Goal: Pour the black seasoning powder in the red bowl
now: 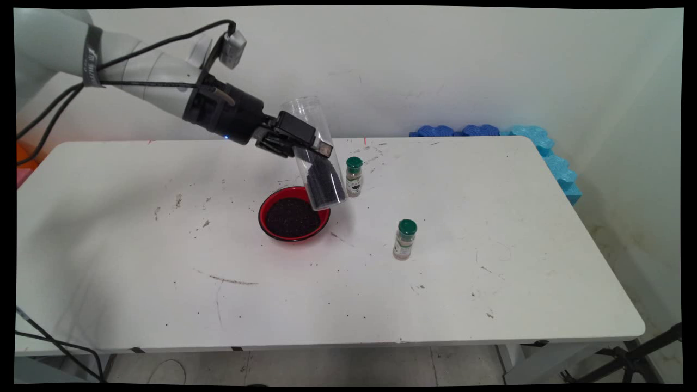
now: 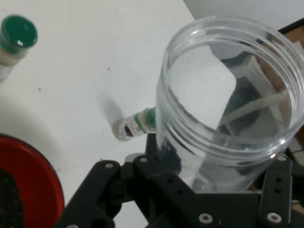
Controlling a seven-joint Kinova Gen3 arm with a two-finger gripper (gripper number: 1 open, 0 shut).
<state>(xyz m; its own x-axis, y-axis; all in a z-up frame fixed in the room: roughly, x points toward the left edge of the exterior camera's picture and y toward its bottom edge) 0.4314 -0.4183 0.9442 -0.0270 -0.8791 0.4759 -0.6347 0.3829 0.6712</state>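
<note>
Lab: robot arm [image 1: 136,71], scuffed white table [image 1: 490,272].

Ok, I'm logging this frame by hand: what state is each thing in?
gripper: shut on the clear jar, above the table
clear jar: held tilted, lidless, dark grains at its lower end
red bowl: upright, holding dark grains
two spice bottles: upright, green caps on

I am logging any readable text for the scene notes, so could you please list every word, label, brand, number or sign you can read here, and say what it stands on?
No text can be read in full.
Grey strap on the arm: white lettering, too blurred to read.
Farther spice bottle: label too small to read.
Nearer spice bottle: label too small to read.
Clear jar in the claw, red bowl: no text.
</note>
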